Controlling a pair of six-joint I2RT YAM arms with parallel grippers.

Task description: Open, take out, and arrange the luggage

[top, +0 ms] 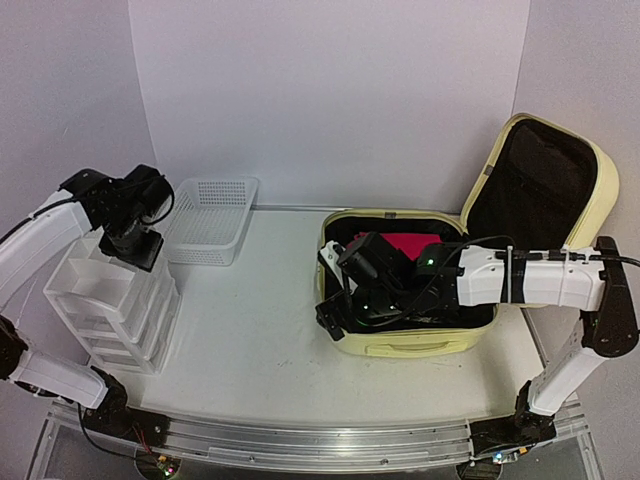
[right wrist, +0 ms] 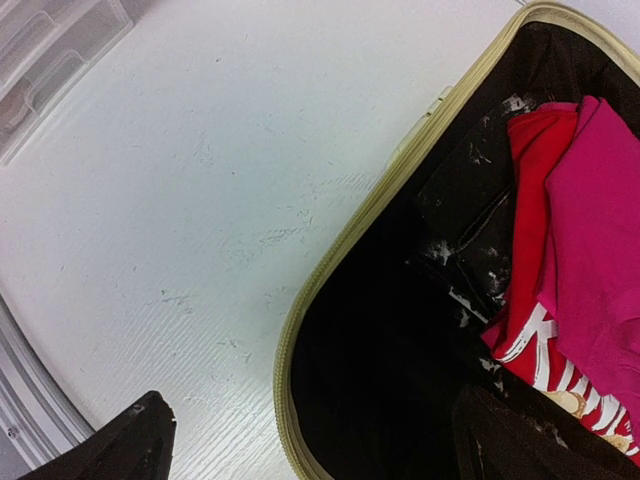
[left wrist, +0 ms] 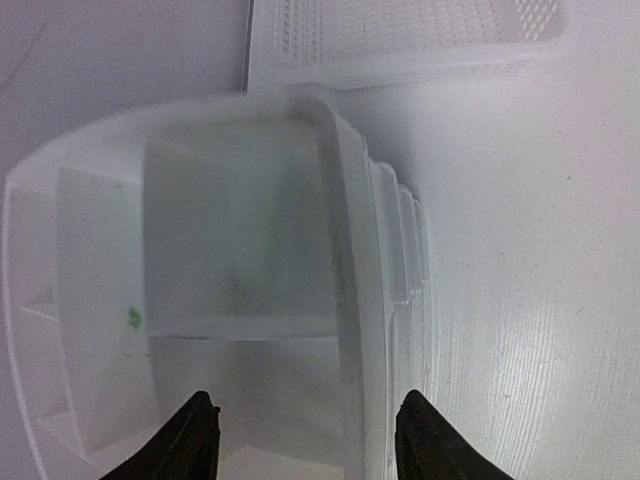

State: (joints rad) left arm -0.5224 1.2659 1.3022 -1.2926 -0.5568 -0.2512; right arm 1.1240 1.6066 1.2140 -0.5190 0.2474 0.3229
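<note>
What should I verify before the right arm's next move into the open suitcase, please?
1. The lid of the luggage raised: ok, it stands upright at the right.
2. The right tool open: ok, fingers wide apart.
3. The right tool over the clothes: not ok, it straddles the luggage rim, one finger over the table.
4. The red garment and pink garment reachable: ok, both lie uncovered inside.
5. The left tool out of the way: ok, open above the drawer unit, nothing between its fingers.
6. Anything beneath the garments: cannot tell.
</note>
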